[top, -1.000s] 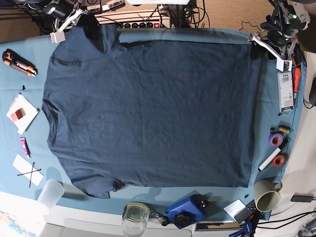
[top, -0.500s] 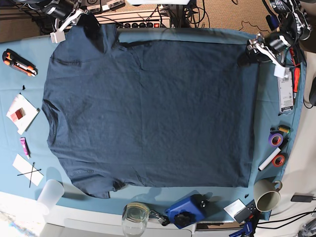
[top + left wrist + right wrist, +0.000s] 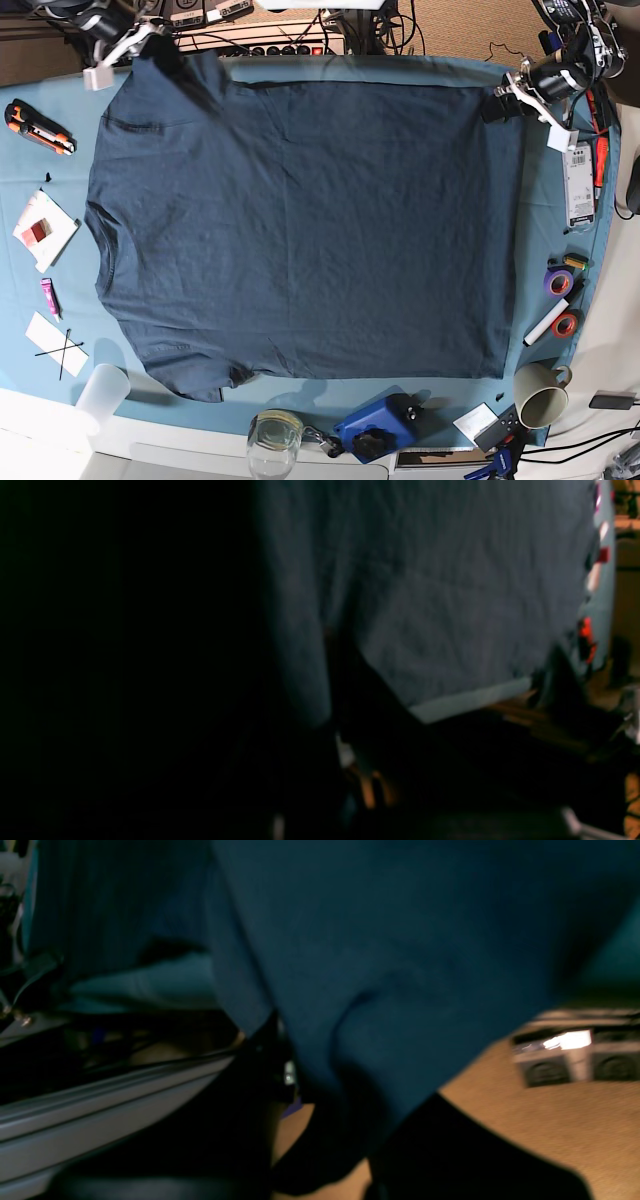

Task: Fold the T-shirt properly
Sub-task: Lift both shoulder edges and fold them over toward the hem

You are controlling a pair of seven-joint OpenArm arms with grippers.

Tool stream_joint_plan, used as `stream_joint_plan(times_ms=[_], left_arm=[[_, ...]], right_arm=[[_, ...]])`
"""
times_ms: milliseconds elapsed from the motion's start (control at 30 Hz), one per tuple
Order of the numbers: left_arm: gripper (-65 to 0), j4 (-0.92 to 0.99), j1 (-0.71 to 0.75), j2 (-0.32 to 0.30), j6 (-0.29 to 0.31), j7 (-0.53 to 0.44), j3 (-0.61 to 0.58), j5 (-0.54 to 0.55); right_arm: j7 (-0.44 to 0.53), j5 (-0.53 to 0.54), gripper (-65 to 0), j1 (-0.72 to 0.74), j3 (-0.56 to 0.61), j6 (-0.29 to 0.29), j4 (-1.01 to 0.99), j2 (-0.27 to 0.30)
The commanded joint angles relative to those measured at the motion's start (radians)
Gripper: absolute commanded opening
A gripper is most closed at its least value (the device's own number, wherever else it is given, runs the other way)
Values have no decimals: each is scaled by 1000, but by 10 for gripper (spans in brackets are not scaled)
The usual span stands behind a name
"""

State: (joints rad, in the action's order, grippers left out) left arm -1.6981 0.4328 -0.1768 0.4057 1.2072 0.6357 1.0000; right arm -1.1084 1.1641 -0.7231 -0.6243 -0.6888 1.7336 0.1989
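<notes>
Clamped on cloth, my left gripper (image 3: pixel 503 100) sits at the far right corner of the T-shirt (image 3: pixel 310 230) in the base view, its jaws closed on the hem corner there, with the arm coming in from the upper right edge and its white finger piece slanting down toward the table's side. My right gripper (image 3: pixel 150 45) is at the far left corner, pinched on the sleeve end, which is pulled up into a small dark peak; that arm reaches in from the top left, angled down and inward. Both wrist views are mostly filled with navy fabric hanging close to the lens (blurred, so I cannot make out the fingertips themselves in either one). The shirt lies spread flat across the teal tablecloth (image 3: pixel 380 68), collar side toward the left, hem along the right, the near sleeve resting at the bottom left. Along the left edge lie an orange box cutter (image 3: pixel 38 127) and a white pad (image 3: pixel 44 228); a mug (image 3: pixel 540 393) stands off the near right corner, with tape rolls (image 3: pixel 560 300) just beyond it.
</notes>
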Motion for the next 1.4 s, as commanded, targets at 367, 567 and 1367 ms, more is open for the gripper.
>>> stream_joint_plan(times_ms=[367,567,1367], left_arm=[[-650,-256,156,-1,-14,89,-4,-163],[-650,-283,208,-1,-14,87,-3,-170],[-650,-284,104,-1,36,33,143,-27]], right_arm=[[-40,97,-650,-136,-78,-9,125,11],[-77,153,-650,-198,-78,-9,125,11],[-66,134,-650,16,-122,-9,126,14]])
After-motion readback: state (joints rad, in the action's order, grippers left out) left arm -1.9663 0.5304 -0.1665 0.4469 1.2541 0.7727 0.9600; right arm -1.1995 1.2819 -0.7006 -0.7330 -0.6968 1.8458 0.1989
